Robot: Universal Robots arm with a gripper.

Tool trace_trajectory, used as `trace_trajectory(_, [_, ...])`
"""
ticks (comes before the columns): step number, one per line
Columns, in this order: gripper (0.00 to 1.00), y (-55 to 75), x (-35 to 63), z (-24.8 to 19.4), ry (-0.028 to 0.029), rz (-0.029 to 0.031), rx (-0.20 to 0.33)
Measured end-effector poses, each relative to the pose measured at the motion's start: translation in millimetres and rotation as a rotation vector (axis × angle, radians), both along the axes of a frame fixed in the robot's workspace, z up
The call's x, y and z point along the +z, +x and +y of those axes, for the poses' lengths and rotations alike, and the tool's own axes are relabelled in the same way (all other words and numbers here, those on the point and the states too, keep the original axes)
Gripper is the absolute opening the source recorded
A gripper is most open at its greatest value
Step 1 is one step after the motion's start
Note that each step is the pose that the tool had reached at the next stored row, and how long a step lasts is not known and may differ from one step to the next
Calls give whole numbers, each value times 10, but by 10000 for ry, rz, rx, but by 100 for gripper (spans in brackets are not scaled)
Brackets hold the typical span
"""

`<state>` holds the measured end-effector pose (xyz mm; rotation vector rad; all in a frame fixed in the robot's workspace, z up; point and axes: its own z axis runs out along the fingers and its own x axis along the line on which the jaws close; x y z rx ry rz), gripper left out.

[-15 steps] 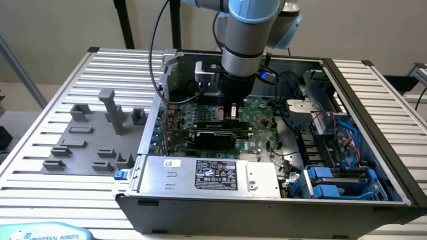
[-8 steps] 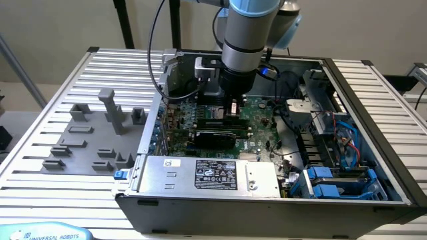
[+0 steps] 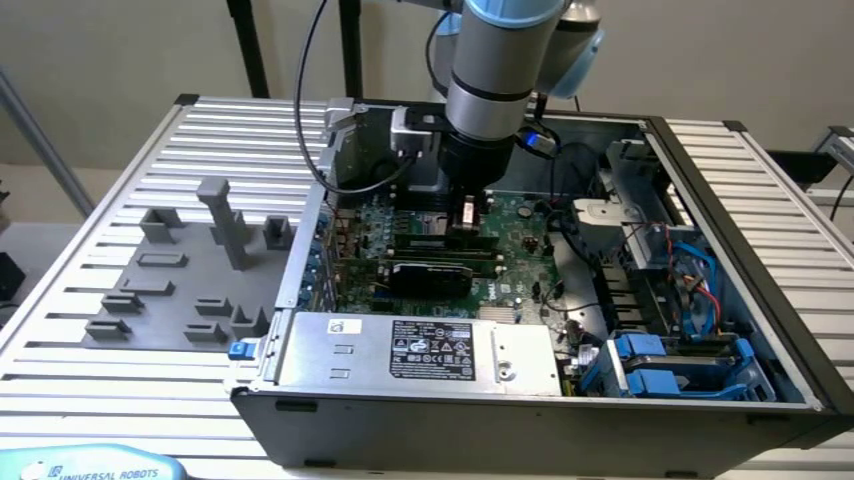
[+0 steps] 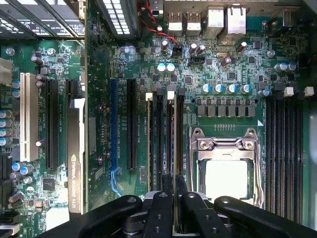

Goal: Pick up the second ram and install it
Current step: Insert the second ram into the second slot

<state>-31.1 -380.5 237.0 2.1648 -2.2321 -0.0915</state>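
meanwhile, the gripper (image 4: pixel 174 198) hangs low over the motherboard (image 4: pixel 223 74) inside the open computer case (image 3: pixel 747 190), its fingers (image 4: pixel 181 186) nearly closed and pinching the top edge of the second ram (image 4: pixel 173 129). the stick stands on edge in a slot just beside the processor socket (image 4: pixel 227 171), with another stick (image 4: pixel 154 134) in the slot next to it on the side away from the socket. it looks seated or nearly so. pressing down with the stick tilted could jam it or strain the slot latches. room is tight: the neighbouring stick, the socket's metal frame and a graphics card (image 4: pixel 74 153) further from the socket all crowd the fingers, while the case walls hem in the arm (image 3: pixel 494 70).
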Motion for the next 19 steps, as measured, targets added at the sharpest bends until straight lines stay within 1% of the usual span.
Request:
trace_trajectory(4, [13, 32, -2, 0, 2, 134, 0])
trace_trajectory(6, [13, 39, -5, -1, 2, 172, 0])
trace_trajectory(8, [13, 39, -10, -1, 1, 184, -2])
trace_trajectory(12, [13, 40, -24, -1, 3, 184, 0])
trace_trajectory(19, [13, 39, -79, -2, 1, 193, -1])
